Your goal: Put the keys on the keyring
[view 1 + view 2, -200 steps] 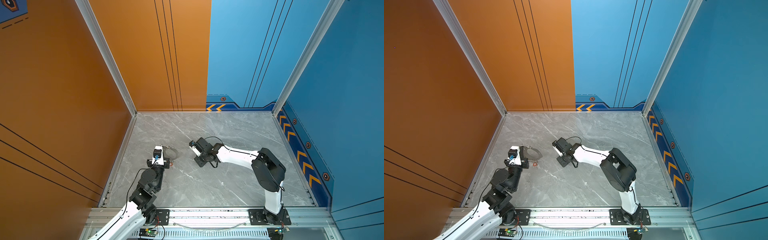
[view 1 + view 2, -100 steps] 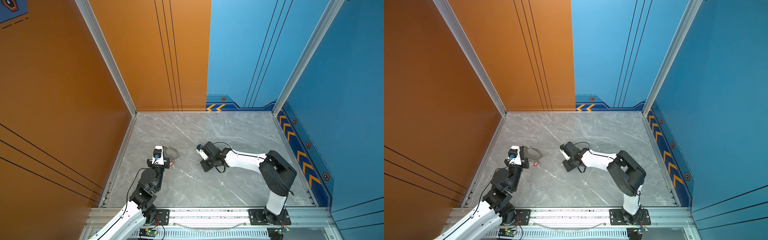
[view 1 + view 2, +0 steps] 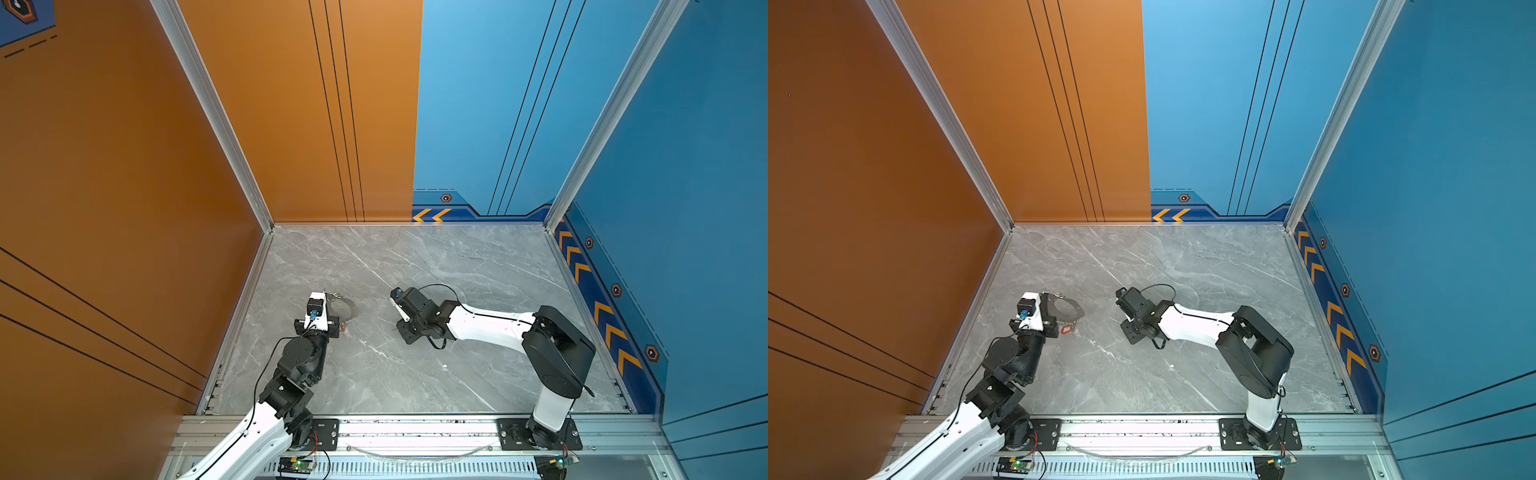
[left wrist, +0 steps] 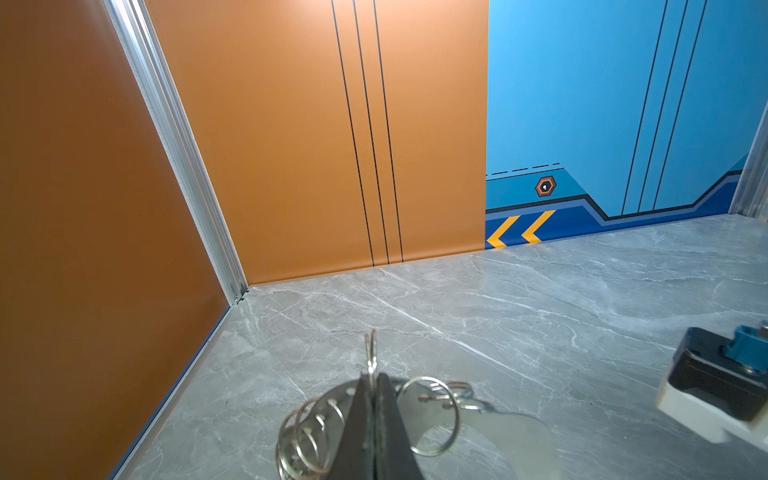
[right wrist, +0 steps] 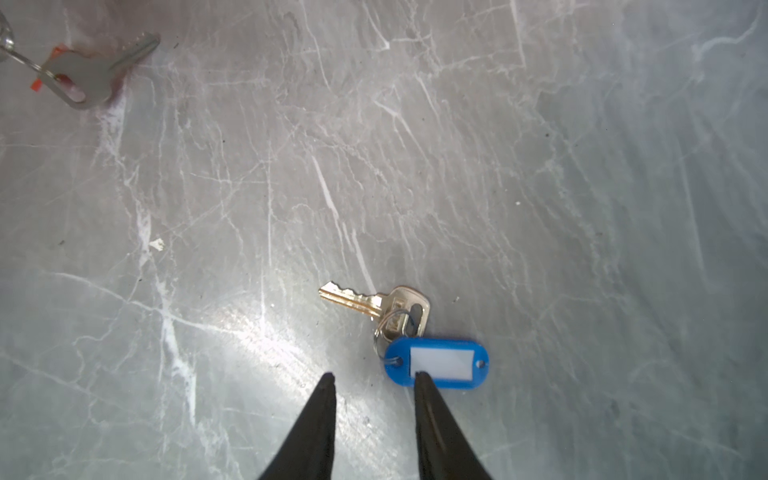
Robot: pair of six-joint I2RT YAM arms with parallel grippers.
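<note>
Blue-tagged key (image 5: pixel 376 309) lies flat just ahead of my right gripper (image 5: pixel 372 375), one tip at the tag's edge; jaws part open, empty. Left gripper (image 4: pixel 373 380) is clamped on a split ring (image 4: pixel 371 349) of the keyring (image 4: pixel 498 432). Looks like pickup approach; next I'd centre, descend, close. Versus earlier: right elbow swung outward, left unmoved

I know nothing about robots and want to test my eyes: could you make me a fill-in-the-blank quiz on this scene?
The key near the right gripper carries a ____ tag.
The right gripper's jaws stand ____.
The left gripper is ____ on a ring of the keyring.
Missing: blue, open, shut.
</note>
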